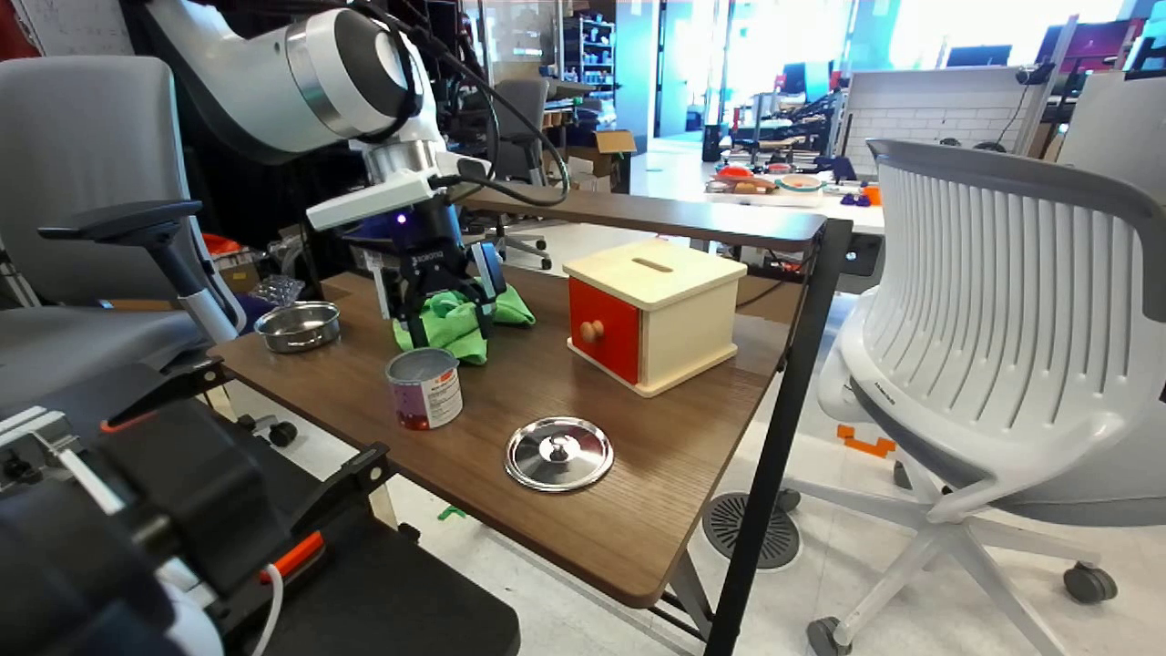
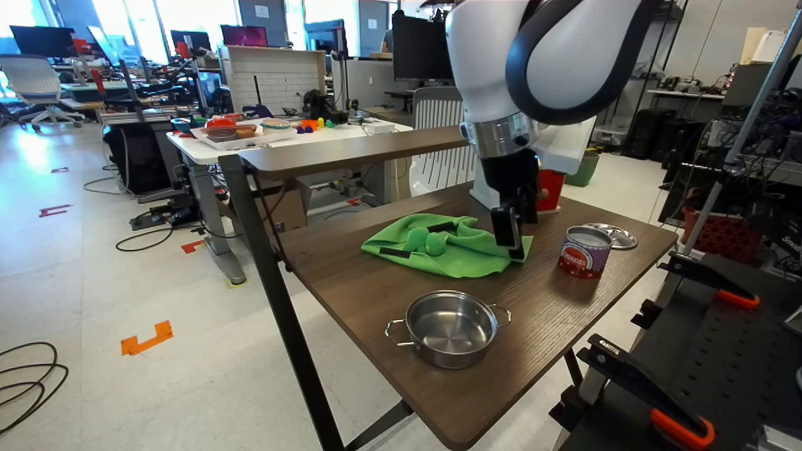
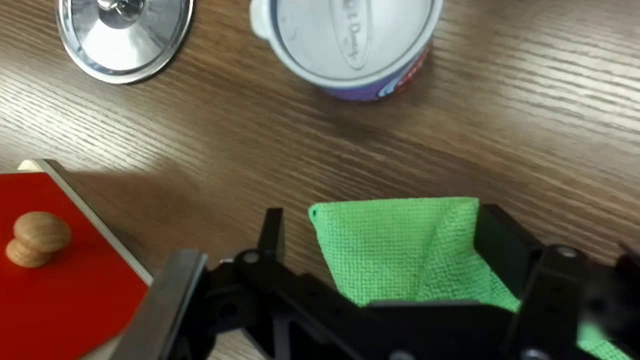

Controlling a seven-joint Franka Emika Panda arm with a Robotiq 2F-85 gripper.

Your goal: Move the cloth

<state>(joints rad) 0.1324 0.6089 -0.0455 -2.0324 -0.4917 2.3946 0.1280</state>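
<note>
The green cloth lies crumpled on the brown table in both exterior views [image 1: 466, 346] [image 2: 460, 266]. It has black strips, and small green round pieces [image 2: 426, 240] rest on it. My gripper [image 1: 451, 330] points down over the cloth end nearest the tub, and it also shows in an exterior view [image 2: 515, 235]. In the wrist view the gripper [image 3: 382, 225] is open, with a folded cloth corner [image 3: 390, 245] between its fingers. The right finger touches or nearly touches the cloth; a gap shows beside the left finger. The rest of the cloth is hidden below the gripper body.
A purple and red tub [image 1: 425, 390] stands close in front of the gripper. A metal lid [image 1: 558, 454] and a wooden box with a red door [image 1: 651, 314] stand to one side. A steel pot [image 2: 451, 329] stands near the table edge. A raised shelf [image 1: 638, 212] spans the back.
</note>
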